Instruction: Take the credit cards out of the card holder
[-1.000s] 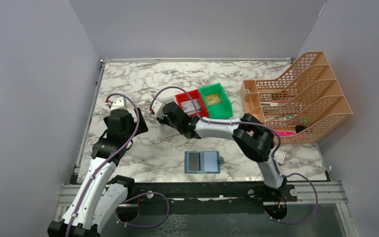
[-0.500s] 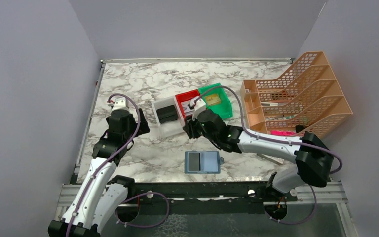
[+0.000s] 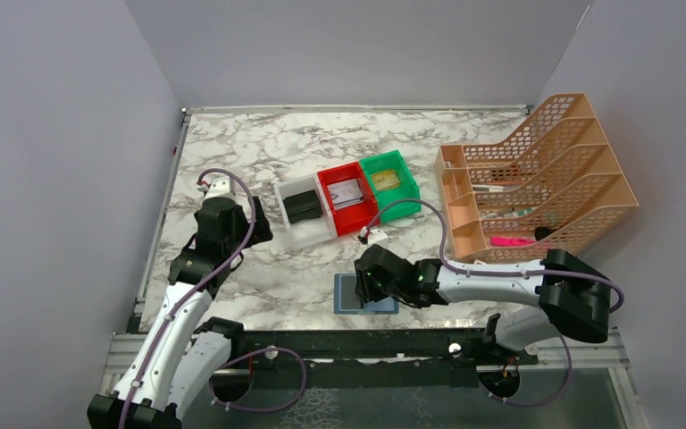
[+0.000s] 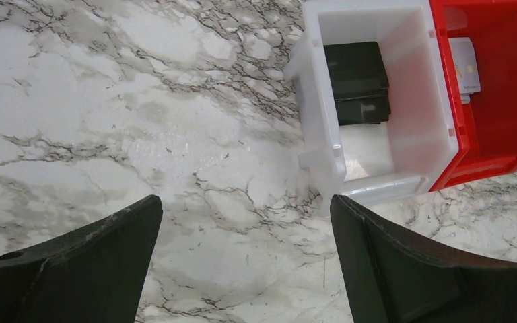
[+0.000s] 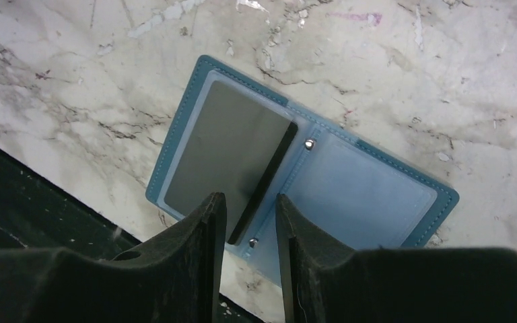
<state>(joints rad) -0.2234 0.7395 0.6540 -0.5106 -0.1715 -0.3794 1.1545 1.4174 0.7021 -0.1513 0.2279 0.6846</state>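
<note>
Currently the card holder [image 5: 370, 182] lies opened flat on the desk [image 5: 444, 87], at the desk's near edge and midway between the two arms' bases. Its two halves are spread side by side along that edge.

A dark grey card [image 5: 222, 148] sits in the half toward the left arm. The other half shows only a bare pale blue pocket panel.

The right end effector [image 5: 248, 205] hangs directly over the card holder, tips pointing down. Its jaws are narrowed to a slim gap and we see nothing gripped in them.

In the right wrist view, that gap sits over the card's inner long edge, the one facing the fold, at its near end. We cannot tell whether a fingertip touches the card.

Key relation: the card's long axis runs parallel to the fold. Its dark inner edge passes obliquely through the jaw gap rather than square to it.

Judgement: the next move calls for a small drop and a pinch on that edge. The pull should then go across the fold, away from the pocket's closed outer side.

The left end effector [image 4: 246, 215] is well away from the card holder, on the far left side. Its jaws are spread wide and empty, above bare marble just beside a white bin [image 4: 318, 121]. The right arm is clearly the nearer one.

Risk: the holder is light and unpinned, so it may lift with the card.
</note>
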